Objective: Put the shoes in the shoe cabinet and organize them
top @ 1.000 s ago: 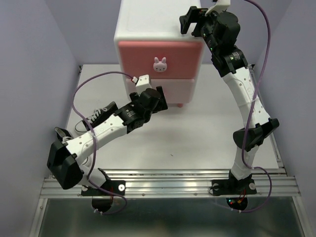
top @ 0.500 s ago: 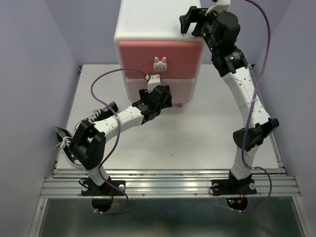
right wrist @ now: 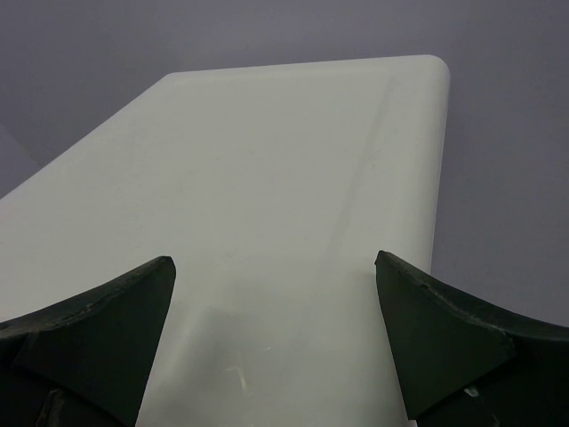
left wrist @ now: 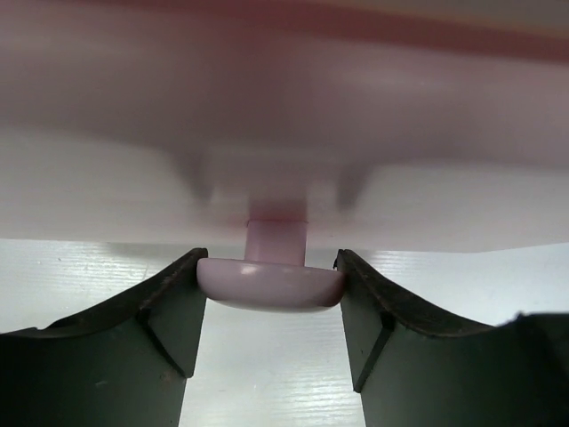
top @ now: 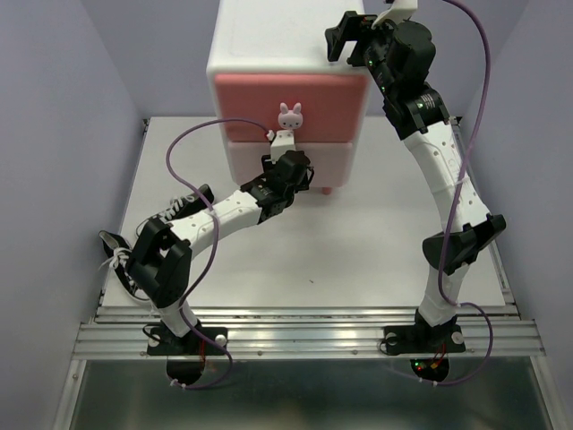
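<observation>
1. Shoe cabinet (top: pixel 269 45) upright at the far middle of the table (top: pixel 376 242) — darker pink upper drawer front (top: pixel 251 103) above the pale lower drawer front (top: pixel 246 159), both looking closed from overhead.
2. Left gripper (left wrist: pixel 269 269) pushed up close to the lower drawer front, just below the bunny knob (top: pixel 289 116) of the upper drawer.
3. Fingers (left wrist: pixel 169 329) drawn partway in around the lower knob (left wrist: pixel 269 285), one pad touching each side of its rounded cap (short stem visible behind it, drawer face blurred).
4. Right gripper (right wrist: pixel 274 262) raised over the right side of the cabinet's flat white top, jaws spread wide and holding nothing — only bare top between the fingers.
5. Black sneaker (top: pixel 179 210) with white laces lying on the table at the left, just beside the left forearm.
6. Second black shoe (top: pixel 109 242) nearer the table's left edge, mostly in view beside the left arm's elbow.
7. Both shoes outside the cabinet and well apart from it.
</observation>
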